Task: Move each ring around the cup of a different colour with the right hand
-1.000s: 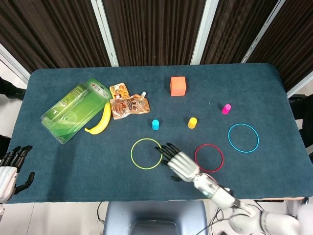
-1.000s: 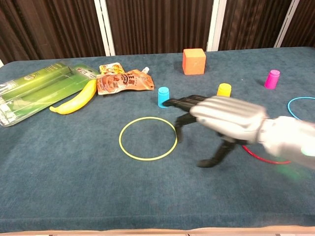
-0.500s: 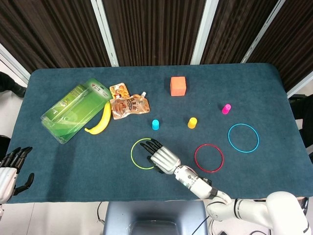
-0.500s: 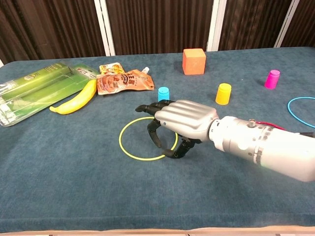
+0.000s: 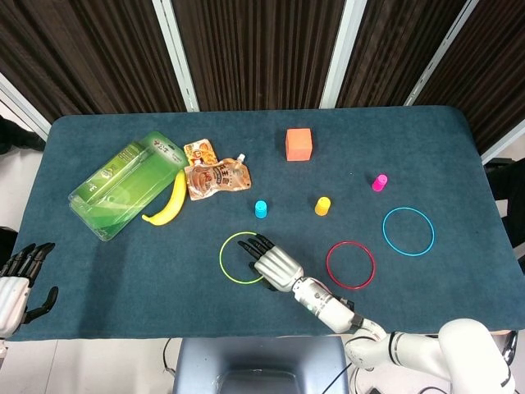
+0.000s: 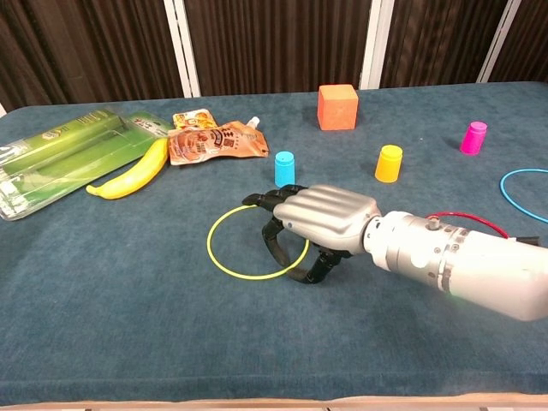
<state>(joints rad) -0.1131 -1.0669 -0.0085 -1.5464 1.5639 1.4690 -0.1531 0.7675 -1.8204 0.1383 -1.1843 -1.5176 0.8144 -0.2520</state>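
Note:
A yellow ring [image 5: 220, 258] [image 6: 210, 244] lies flat on the table, below the blue cup [image 5: 261, 208] [image 6: 284, 168]. My right hand [image 5: 275, 263] [image 6: 321, 218] is palm-down over the ring's right side. Its curled fingers [image 6: 274, 233] point down inside the ring, and the thumb is just outside the rim. The ring is not lifted. A red ring [image 5: 351, 241] [image 6: 467, 216] lies to the right, and a blue ring [image 5: 383, 231] [image 6: 503, 178] further right. The yellow cup [image 5: 322, 205] [image 6: 389, 163] and pink cup [image 5: 379, 182] [image 6: 473, 137] stand apart. My left hand [image 5: 18, 283] hangs empty off the table's near left corner.
An orange cube [image 5: 299, 144] sits at the back middle. A banana [image 5: 168, 201], a green package [image 5: 127, 185] and two snack pouches [image 5: 215, 174] lie at the back left.
My right hand has moved left, from between the yellow and red rings onto the yellow ring's right side, and has barely shifted since. The rings, cups and left hand have not moved.

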